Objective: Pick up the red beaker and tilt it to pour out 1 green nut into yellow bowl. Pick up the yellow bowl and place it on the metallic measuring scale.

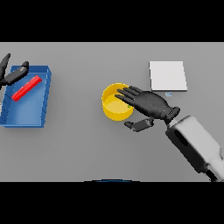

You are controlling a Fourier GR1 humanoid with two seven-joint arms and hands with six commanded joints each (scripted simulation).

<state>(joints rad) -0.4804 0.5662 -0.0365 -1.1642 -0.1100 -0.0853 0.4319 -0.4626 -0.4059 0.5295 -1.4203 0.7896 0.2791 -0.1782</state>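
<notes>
Yellow bowl [114,108] near the frame's centre, upright on the grey tabletop [78,148], a small green speck just visible inside near its right wall. Right robot hand [146,104] reaching in from the lower right on a white and grey arm, fingers spread and fairly straight over the bowl's right rim, thumb hanging below and to the right of the bowl, not curled round anything. Up and to the right, well apart from the bowl, a flat pale square: the metallic measuring scale [168,75], with a small light mark at its lower edge. Far across at the left of the frame, a blue tray [43,94] with raised walls, holding a red beaker [27,88] lying tilted on its side in the tray's upper half, looking like a slanted red bar. Left robot hand [12,74] at the upper left edge, over the tray's top left corner, fingers extended and relaxed, near the beaker's upper end but apart from it.
</notes>
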